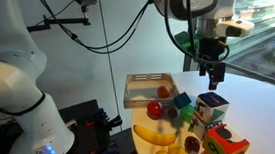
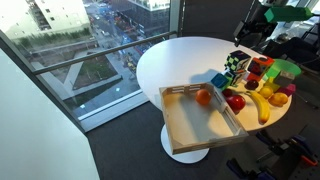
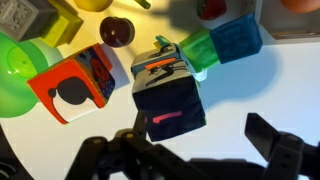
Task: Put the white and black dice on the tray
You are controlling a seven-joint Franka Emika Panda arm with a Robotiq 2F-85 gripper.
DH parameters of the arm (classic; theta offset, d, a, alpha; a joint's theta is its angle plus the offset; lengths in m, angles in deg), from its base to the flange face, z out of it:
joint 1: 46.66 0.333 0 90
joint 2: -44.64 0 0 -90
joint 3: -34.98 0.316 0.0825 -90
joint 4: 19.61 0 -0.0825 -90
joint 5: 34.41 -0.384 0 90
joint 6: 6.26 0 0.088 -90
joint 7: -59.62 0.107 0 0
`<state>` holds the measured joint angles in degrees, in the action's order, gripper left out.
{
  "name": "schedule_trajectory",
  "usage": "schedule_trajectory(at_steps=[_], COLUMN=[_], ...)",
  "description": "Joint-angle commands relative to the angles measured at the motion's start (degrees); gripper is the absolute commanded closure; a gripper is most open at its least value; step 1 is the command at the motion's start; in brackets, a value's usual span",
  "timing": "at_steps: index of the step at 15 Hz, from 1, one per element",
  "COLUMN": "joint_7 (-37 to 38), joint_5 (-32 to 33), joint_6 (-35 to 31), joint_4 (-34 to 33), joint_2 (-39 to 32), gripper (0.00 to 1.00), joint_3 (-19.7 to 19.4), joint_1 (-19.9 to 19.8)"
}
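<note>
Now, ext view: gripper [image 1: 215, 78] hangs just above the white and black dice [image 1: 212, 108]. Dice on table, off the tray [image 1: 139, 92].
Ext view: dice [image 2: 237, 65] near fruit, apart from tray [image 2: 190, 132].
Wrist: fingers [image 3: 283, 150] spread wide, holding nothing. Dice [image 3: 168, 95] just beside red-orange cube [image 3: 72, 85].

The tray [image 2: 190, 126] sits at the edge of the tabletop [image 2: 180, 60] with one fruit [image 2: 204, 97] in it. The apple [image 2: 236, 102] lies just outside its rim, the banana [image 2: 262, 108] beside that. The dice [image 2: 237, 65] stands on the tabletop apart from the tray, another cube [image 3: 72, 85] just beside it.
</note>
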<state>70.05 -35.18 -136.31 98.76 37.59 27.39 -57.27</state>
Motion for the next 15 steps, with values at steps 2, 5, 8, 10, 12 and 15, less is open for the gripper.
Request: schedule_trajectory(at_steps=[2,5,8,10,12,15], joint_7=[-2.5,-4.0,-5.2,-5.7,-6.3,-7.1], joint_5=[1.0,0.6,1.0,1.2,0.8,0.6], joint_6=[-1.4,-3.0,-5.4,-6.3,-7.2,-7.9], joint_4=[-1.3,-0.7,-0.2,-0.1,0.1,0.4], joint_2=[-2.7,-3.6,-4.4,-4.9,-5.4,-6.0], gripper=[0.0,0.0,0.0,0.0,0.0,0.0], joint_3=[-0.9,-0.9,-1.0,-1.0,-1.0,-1.1], joint_1=[0.5,0.4,0.4,0.4,0.3,0.2])
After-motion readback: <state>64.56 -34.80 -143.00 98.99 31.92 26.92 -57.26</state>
